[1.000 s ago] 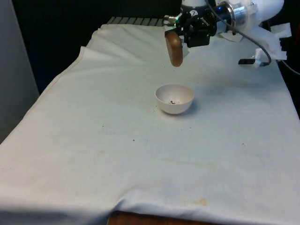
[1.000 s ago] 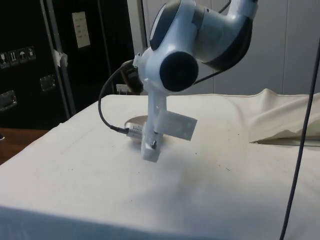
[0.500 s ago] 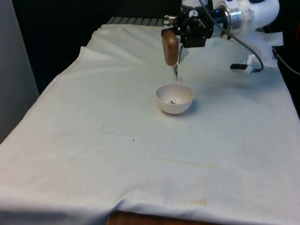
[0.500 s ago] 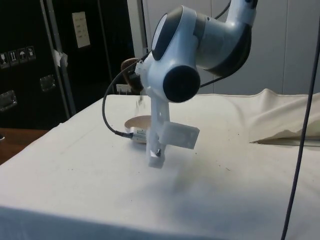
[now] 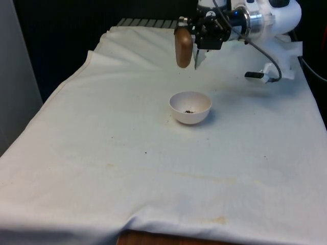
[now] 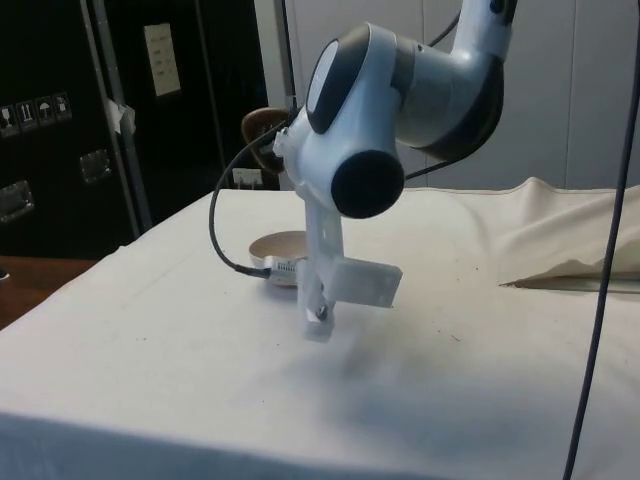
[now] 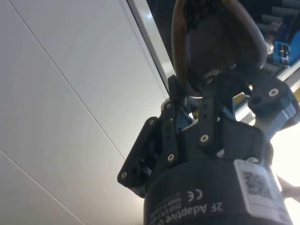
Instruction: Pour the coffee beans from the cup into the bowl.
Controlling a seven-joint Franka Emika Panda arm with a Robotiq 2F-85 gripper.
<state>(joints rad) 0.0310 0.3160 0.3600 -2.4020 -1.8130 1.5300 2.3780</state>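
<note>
The gripper [image 5: 196, 38] is clamped on the brown cup [image 5: 183, 47], tipped mouth-down above the white bowl [image 5: 190, 107] mid-table, so any more beans [image 5: 189, 111] that drop land in the bowl.

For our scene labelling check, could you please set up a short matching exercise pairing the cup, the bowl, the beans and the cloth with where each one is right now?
Things:
1. cup
2. bowl
3. beans
4. cloth

Places or states:
A. spread over the table
B. lying inside the bowl
C. held in the air by the gripper, tipped over
D. standing on the cloth below the cup

Pairs: 1-C, 2-D, 3-B, 4-A
</note>
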